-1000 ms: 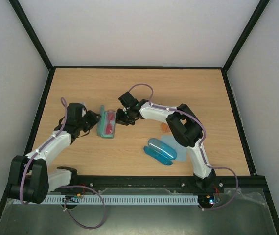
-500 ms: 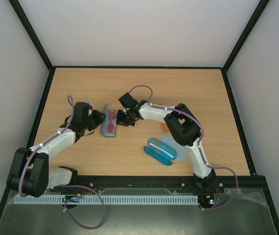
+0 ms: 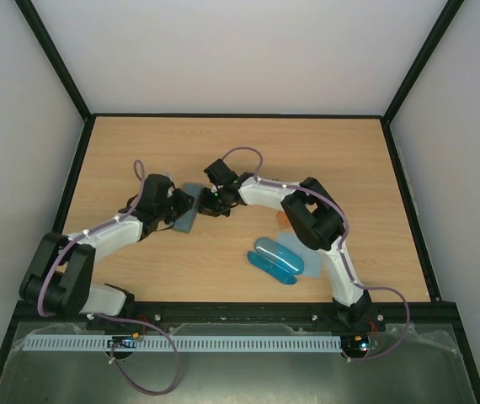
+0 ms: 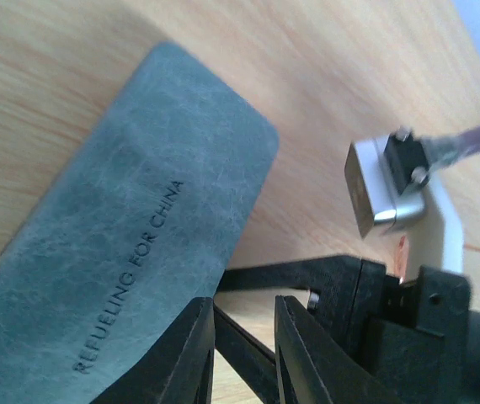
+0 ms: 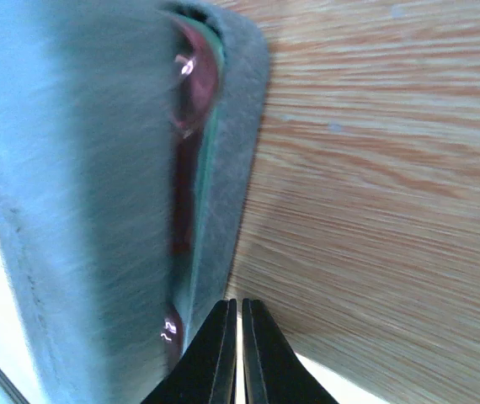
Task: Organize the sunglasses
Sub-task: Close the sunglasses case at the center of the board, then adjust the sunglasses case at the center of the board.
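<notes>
Top external view shows a wooden counter [image 3: 240, 151] boxed in by pale walls, with 2 arms reaching in from its near edge. Both the left arm [image 3: 109, 234] and the right arm [image 3: 307, 210] bend inward and meet over a green case [image 3: 191, 210] left of the counter's centre. A blue case [image 3: 274, 259] lies open, well apart to the right and nearer the bases, resting on a pale blue cloth [image 3: 301, 250]. Beside that cloth's far edge, the orange sunglasses [image 3: 281, 220] lie on the bare wood, partly hidden by the right arm.

Left wrist view shows the green case's grey-green lid, printed "REFUELING FOR CHINA", lowered almost flat. The left end effector [image 4: 242, 316] has its 2 fingers a narrow gap apart. Nothing is clamped between them, and 1 finger sits at the lid's edge.

Right wrist view looks along the slit between lid and base, where the red-pink sunglasses [image 5: 191, 76] lie inside the green case, a lens showing through the gap. The right end effector [image 5: 240, 305] has its fingers pressed together, gripping nothing, with its tips just beside the case's edge.
</notes>
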Robot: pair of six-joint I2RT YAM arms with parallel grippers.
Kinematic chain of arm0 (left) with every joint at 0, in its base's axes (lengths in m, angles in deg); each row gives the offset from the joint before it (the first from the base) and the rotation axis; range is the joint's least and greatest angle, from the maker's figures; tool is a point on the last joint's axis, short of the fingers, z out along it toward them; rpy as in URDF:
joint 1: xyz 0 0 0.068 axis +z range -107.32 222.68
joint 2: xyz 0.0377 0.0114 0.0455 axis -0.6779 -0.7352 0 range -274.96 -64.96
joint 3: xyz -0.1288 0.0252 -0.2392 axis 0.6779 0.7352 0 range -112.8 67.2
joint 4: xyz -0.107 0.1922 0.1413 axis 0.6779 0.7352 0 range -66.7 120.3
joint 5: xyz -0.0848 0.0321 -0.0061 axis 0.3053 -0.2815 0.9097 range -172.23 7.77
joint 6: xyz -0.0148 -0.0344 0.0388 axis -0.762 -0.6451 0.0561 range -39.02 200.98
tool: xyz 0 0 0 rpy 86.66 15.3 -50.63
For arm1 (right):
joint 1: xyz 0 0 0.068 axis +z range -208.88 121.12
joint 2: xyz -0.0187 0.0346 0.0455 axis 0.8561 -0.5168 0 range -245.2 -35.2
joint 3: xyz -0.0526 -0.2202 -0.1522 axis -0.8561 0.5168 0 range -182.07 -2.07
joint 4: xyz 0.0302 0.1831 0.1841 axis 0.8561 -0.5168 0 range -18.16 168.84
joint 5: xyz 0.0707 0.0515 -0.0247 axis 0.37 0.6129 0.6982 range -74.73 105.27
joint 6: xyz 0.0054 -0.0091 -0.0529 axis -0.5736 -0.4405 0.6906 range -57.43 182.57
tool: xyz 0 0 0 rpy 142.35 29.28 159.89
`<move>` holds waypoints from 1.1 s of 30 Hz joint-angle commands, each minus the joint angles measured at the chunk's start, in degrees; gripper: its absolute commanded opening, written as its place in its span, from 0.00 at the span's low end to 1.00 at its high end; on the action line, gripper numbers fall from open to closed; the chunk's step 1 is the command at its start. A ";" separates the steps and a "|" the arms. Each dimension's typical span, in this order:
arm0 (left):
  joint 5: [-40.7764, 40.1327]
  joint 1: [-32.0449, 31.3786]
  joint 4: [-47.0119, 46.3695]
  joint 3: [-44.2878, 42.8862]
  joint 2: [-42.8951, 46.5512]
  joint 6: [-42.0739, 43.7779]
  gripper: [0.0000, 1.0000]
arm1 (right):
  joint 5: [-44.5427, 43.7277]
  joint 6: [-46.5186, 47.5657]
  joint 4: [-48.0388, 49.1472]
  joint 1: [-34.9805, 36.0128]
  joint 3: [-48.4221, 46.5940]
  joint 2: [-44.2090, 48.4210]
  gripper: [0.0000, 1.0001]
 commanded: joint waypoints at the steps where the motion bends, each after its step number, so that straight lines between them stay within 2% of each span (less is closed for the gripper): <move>1: 0.57 -1.96 -1.37 0.06 -2.79 -0.89 0.24 | 2.45 -1.27 2.26 0.61 -0.21 -2.37 0.05; 8: 0.18 -1.91 -0.88 0.42 -3.18 -0.74 0.23 | 2.27 -0.87 2.67 0.11 2.11 -0.96 0.04; 12: 0.70 -0.38 1.70 0.15 -0.09 -0.04 0.23 | -0.50 2.40 0.71 -0.85 4.65 3.27 0.05; 15: 1.60 1.43 6.00 -0.39 4.23 0.97 0.25 | -1.12 4.99 -1.24 -3.11 6.02 6.72 0.08; 17: 1.03 2.09 10.13 -0.88 8.18 1.83 0.26 | -3.17 7.14 -2.70 -4.71 5.45 8.61 0.16; 19: 0.73 2.43 13.86 -0.83 12.18 2.17 0.29 | -3.50 9.89 -4.99 -5.90 1.79 8.35 0.27; 22: 1.07 2.65 18.44 1.17 18.02 0.85 0.36 | -2.82 14.63 -10.50 -6.55 -8.74 3.63 0.40; 28: 5.15 2.17 17.41 9.43 24.40 -3.71 0.36 | -2.97 17.04 -19.17 -6.64 -29.33 -10.03 0.41; 33: 5.63 1.08 12.91 14.16 24.88 -6.40 0.34 | -1.15 18.61 -17.13 -6.71 -32.12 -14.51 0.41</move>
